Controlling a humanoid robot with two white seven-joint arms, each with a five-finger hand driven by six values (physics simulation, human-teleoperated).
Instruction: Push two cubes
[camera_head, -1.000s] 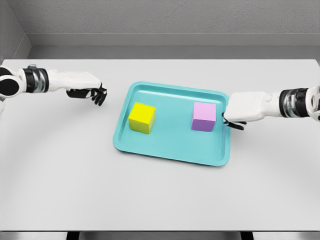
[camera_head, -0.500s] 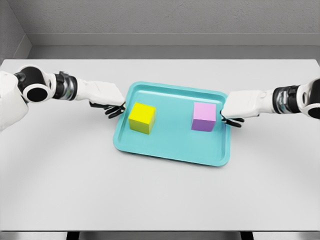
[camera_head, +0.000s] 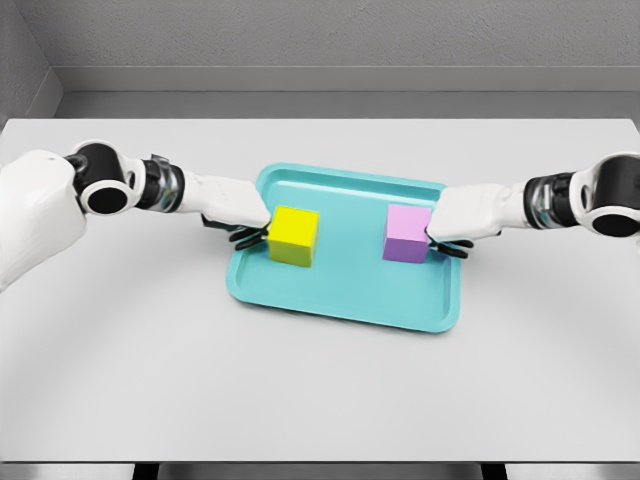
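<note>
Both cubes sit in the teal tray (camera_head: 340, 300) at frame center: left hand (camera_head: 238, 214) against the yellow cube (camera_head: 293, 236), right hand (camera_head: 458, 225) against the pink cube (camera_head: 408, 233), both with fingers curled and gripping nothing. An off-center push could spin a cube or slide the tray.

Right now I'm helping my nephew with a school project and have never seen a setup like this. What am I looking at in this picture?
This is a computer simulation of a humanoid robot, seen from a camera on its head looking down at a grey table. Two white arms reach in from the sides. On the table lies a turquoise tray with a yellow cube and a pink cube on it. The left robot hand is right against the yellow cube's outer side, and the right robot hand against the pink cube's outer side. Nothing is gripped or lifted; the hands look placed to push the cubes toward each other.
</note>
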